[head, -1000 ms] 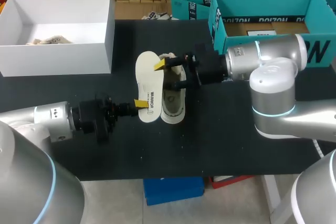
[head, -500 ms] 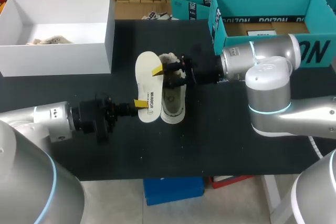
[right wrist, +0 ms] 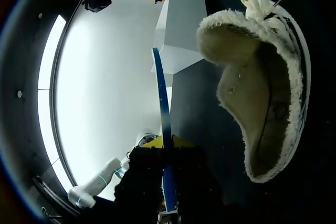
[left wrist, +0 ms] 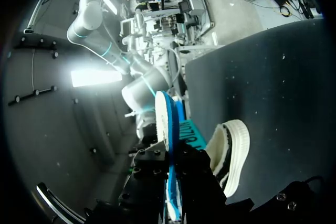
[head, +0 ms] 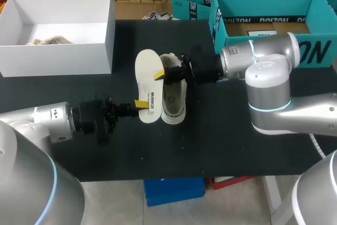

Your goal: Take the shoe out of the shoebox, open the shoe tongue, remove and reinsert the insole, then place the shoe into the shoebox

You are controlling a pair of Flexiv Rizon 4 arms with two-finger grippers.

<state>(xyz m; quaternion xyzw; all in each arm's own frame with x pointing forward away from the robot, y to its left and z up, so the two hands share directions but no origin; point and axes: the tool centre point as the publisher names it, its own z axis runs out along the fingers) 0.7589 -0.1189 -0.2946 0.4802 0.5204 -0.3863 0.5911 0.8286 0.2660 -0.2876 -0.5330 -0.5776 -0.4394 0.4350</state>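
My left gripper (head: 140, 104) is clamped on the near end of the insole (head: 148, 80). My right gripper (head: 160, 71) is clamped on its side edge. The shoe (head: 174, 101) stands upright on the table (head: 221, 146), just beside the insole.

The head camera sat high above the black table (head: 210, 146) and looked down over all of it. Each wrist camera sat low and very close, sighting along the edge-on insole (left wrist: 166, 124) from opposite ends, with the shoe (left wrist: 231, 150) just beside it. All three views shared the insole and shoe.
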